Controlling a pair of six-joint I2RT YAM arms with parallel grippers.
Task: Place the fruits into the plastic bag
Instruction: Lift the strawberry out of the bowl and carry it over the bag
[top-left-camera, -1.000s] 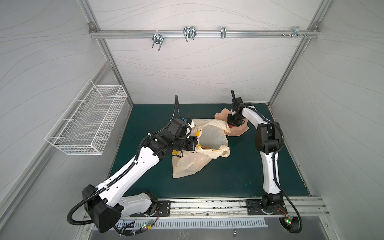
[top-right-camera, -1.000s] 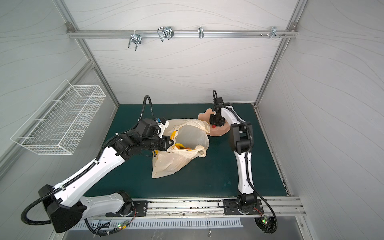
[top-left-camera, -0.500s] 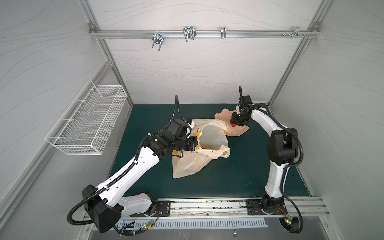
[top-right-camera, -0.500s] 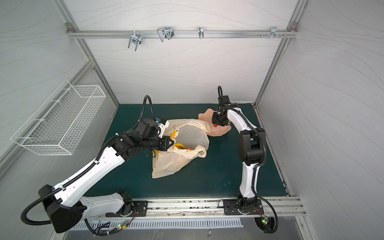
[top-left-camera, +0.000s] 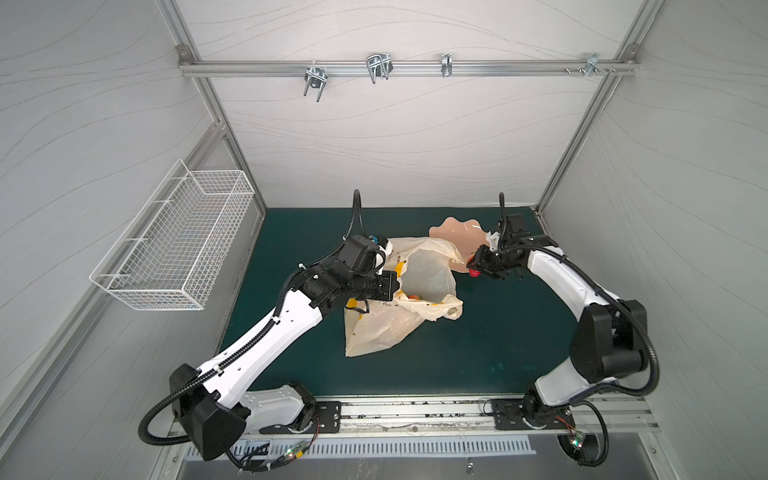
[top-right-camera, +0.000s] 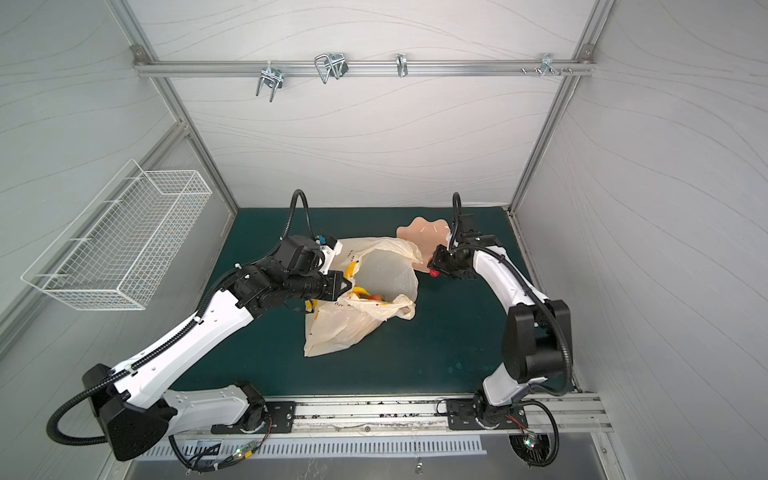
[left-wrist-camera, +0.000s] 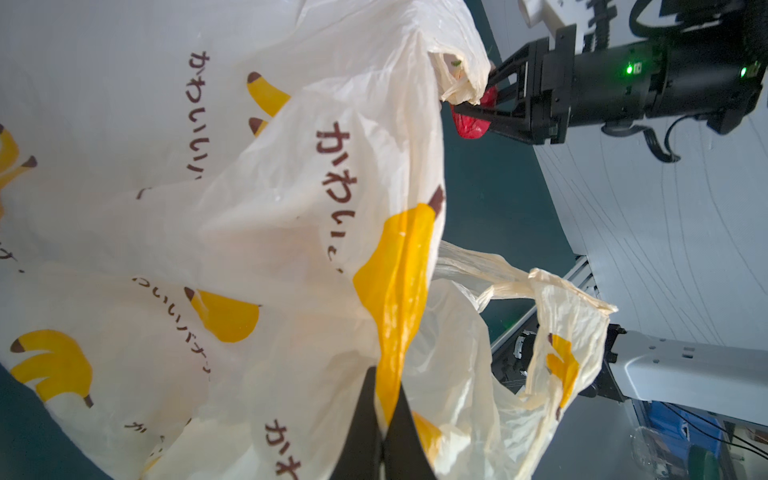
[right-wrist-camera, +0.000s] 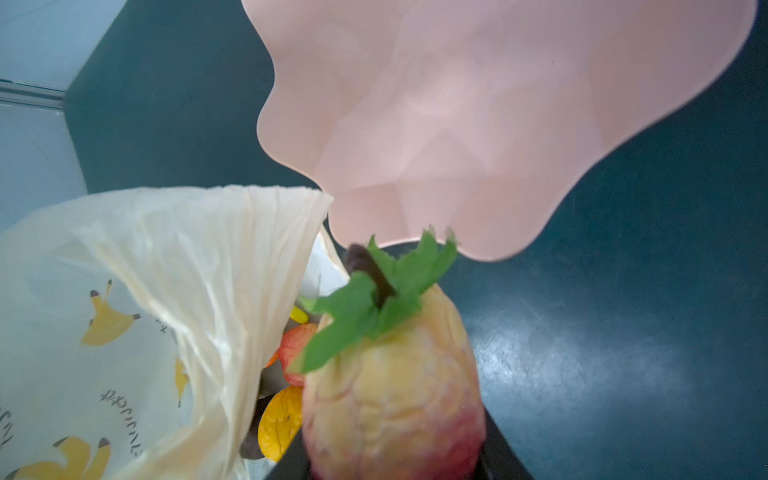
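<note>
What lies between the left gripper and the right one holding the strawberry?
Only the bag, mouth open, spans that stretch in both top views: the left gripper pinches one rim, and the strawberry is beside the opposite rim.

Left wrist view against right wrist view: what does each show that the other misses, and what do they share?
Only the left wrist view: the left tool pinching the rim of the plastic bag, and the right tool from outside, clamped on the strawberry. Only the right wrist view: the pink dish and fruits inside the bag, an orange piece among them. Both: the bag, the strawberry, the green mat.
</note>
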